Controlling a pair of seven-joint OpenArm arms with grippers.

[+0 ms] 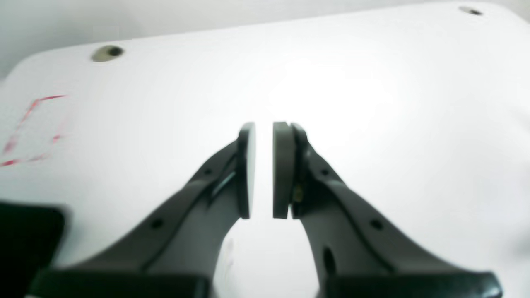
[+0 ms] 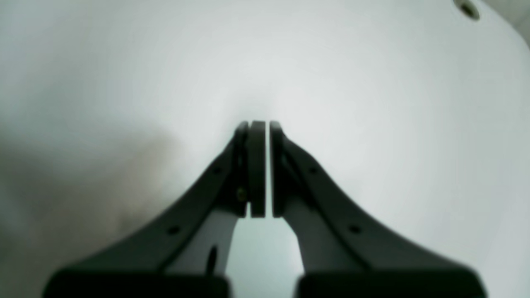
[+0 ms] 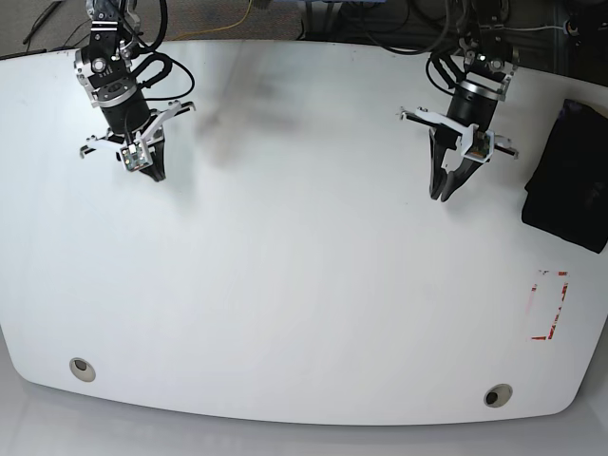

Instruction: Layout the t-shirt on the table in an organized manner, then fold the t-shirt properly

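The t-shirt (image 3: 573, 176) is a black bundle, folded up small, and it lies at the far right edge of the base view, partly cut off by the edge of the picture; it also shows as a dark blur in the low left corner of the left wrist view (image 1: 25, 236). It rests on the table (image 3: 304, 285) — a big, shiny white top with round corners; most of the top is bare. Nothing lies between the arms and the t-shirt.

The left gripper (image 3: 441, 195) hangs over the table near the t-shirt but does not touch it; in its own view (image 1: 263, 169) the two pads stand a little apart, with a thin strip of white table showing between them, and they hold nothing. The right gripper (image 3: 157, 174) is well apart from the cloth, over the other end of the table; its pads (image 2: 257, 165) are pressed almost together and hold nothing.

A red box mark (image 3: 549, 304) is drawn on the table just below the t-shirt; two round holes (image 3: 82, 369) sit near the bottom edge — one at each side.
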